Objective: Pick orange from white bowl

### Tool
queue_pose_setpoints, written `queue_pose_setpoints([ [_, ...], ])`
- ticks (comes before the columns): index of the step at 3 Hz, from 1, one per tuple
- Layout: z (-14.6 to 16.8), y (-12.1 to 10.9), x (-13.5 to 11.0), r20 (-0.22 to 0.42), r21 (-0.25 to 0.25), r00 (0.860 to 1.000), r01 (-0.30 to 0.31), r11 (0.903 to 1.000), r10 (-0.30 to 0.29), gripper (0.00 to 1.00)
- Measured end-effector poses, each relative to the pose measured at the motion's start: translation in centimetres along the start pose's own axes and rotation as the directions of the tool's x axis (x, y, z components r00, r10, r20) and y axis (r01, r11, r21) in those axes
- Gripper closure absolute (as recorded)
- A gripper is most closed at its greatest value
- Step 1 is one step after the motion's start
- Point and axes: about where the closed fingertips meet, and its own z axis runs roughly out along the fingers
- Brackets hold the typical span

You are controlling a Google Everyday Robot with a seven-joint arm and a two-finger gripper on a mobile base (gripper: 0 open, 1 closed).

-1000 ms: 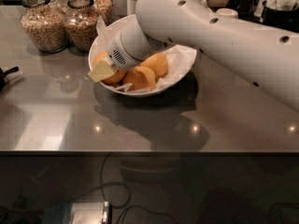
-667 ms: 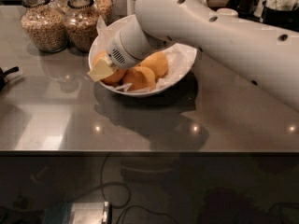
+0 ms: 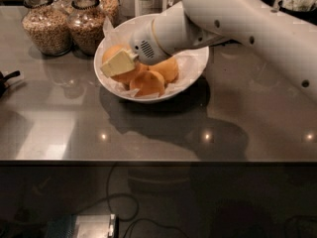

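Observation:
The white bowl (image 3: 195, 71) stands on the grey counter, lined with crinkled white paper. Oranges lie in it: one at the left (image 3: 113, 52), one at the front (image 3: 147, 84) and one at the right (image 3: 167, 69). I cannot tell which of them is the largest. My gripper (image 3: 117, 63) reaches in from the right on the white arm (image 3: 237, 14). Its cream tip sits over the left side of the bowl, against the left orange. The arm hides the back of the bowl.
Two glass jars of grain (image 3: 45, 24) (image 3: 85, 25) stand at the back left, close to the bowl. A dark object (image 3: 6, 79) lies at the left edge. The counter's front edge (image 3: 158, 160) runs across below the bowl.
The gripper's tip has shifted a little up and to the right over the left orange. The bowl and the oranges have not moved.

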Motion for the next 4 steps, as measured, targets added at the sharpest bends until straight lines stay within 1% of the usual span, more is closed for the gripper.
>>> queue_pose_setpoints([
  [1,-5.3,1.7,-1.5,0.129,-0.097,0.992,0.027,0.9949,-0.015,1.00],
  [2,-9.9,4.4,-2.2,0.197,-0.131,0.978,0.097,0.9866,-0.070,1.00],
  [3,-13.4,8.3,-2.0,0.175,0.000,0.953,0.251,0.9680,-0.247,1.00],
  [4,-14.2,11.0,-1.1,0.153,0.149,0.923,0.333,0.9312,-0.354,1.00],
])
